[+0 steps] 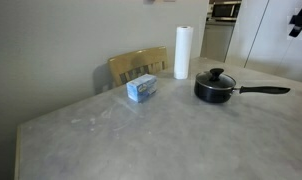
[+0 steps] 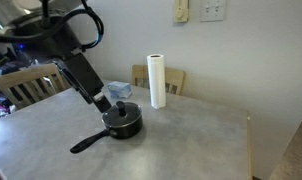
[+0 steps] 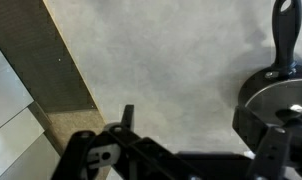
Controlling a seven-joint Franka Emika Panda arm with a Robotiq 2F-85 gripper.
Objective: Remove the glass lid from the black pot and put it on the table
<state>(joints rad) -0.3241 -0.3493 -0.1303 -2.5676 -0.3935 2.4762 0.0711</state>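
The black pot (image 1: 213,90) stands on the light grey marbled table (image 1: 141,135), its long handle lying flat. The glass lid (image 1: 217,78) with its black knob sits on the pot. In an exterior view the pot (image 2: 122,124) lies just below and beside my gripper (image 2: 101,100). In the wrist view my gripper (image 3: 191,112) is open and empty above bare table. The pot (image 3: 253,100) and the lid (image 3: 286,100) are at the right edge, by the right finger. The gripper is apart from the lid.
A white paper-towel roll (image 1: 182,52) stands behind the pot. A blue box (image 1: 142,89) lies near a wooden chair (image 1: 131,65) at the table's far side. The wrist view shows the table edge (image 3: 76,80) and the floor beyond it.
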